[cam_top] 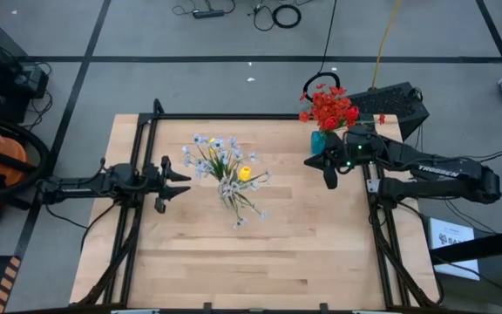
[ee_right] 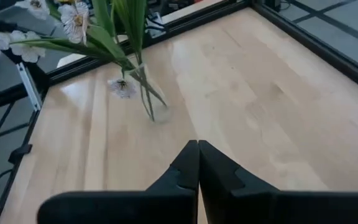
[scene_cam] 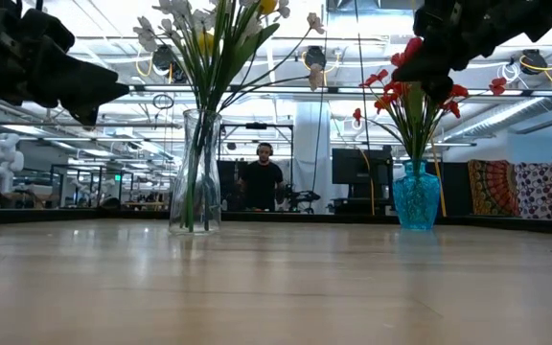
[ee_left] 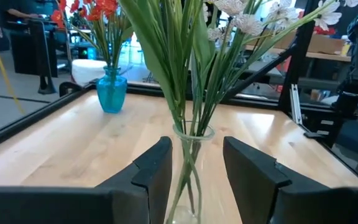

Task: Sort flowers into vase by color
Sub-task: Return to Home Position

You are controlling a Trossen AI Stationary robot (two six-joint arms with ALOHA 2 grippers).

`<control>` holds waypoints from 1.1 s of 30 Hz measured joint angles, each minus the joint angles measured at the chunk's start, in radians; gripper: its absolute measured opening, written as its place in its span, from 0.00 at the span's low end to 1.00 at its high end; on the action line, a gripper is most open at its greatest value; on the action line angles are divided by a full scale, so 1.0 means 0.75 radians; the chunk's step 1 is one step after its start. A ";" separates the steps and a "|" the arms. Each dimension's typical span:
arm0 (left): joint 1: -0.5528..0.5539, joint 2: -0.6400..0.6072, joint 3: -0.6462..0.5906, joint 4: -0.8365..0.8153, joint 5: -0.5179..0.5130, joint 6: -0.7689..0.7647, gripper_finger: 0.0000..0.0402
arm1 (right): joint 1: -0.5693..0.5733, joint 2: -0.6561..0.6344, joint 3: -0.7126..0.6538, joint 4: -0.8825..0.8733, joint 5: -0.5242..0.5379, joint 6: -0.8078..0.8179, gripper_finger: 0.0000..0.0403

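Just beside the clenched right pincer (cam_top: 312,161), mind the teal vase (cam_top: 319,141) of red flowers (cam_top: 329,106), easy to snag and tip; ditto clear vase (cam_top: 231,190) ahead of released left pincer (cam_top: 179,181).

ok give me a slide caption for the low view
Clear glass vase of white and yellow flowers, left, and squat teal-blue vase of red flowers, right, apart on the wooden table

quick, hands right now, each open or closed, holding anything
left hand: open, holding nothing
right hand: closed, holding nothing
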 joint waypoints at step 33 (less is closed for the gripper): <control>0.000 0.003 -0.001 0.001 -0.005 0.001 0.38 | 0.684 0.002 -0.383 0.656 0.547 0.018 0.00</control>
